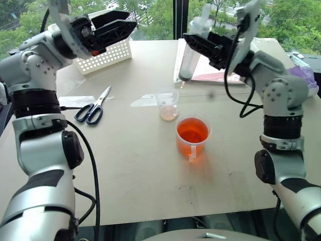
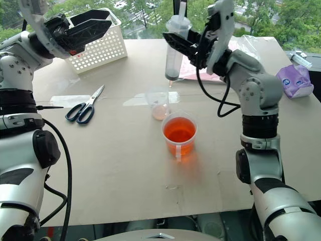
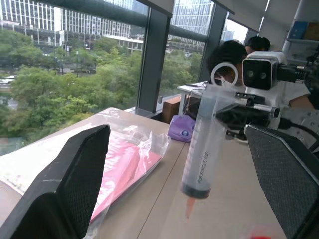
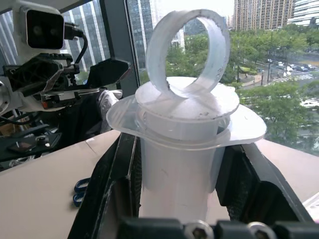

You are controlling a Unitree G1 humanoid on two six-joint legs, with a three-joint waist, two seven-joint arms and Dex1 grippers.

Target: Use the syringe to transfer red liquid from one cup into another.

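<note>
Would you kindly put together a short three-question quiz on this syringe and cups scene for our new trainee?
1. True or false: the right gripper holds the syringe upright.
2. Which holds more red liquid: A, the handled cup, or B, the small cup?
3. What lies on the table by the white basket?

Key:
1. True
2. A
3. Scissors

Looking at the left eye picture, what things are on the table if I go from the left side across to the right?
Scissors → white basket → small cup → bigger cup of red liquid → pink packet → purple pack at the far right edge.
</note>
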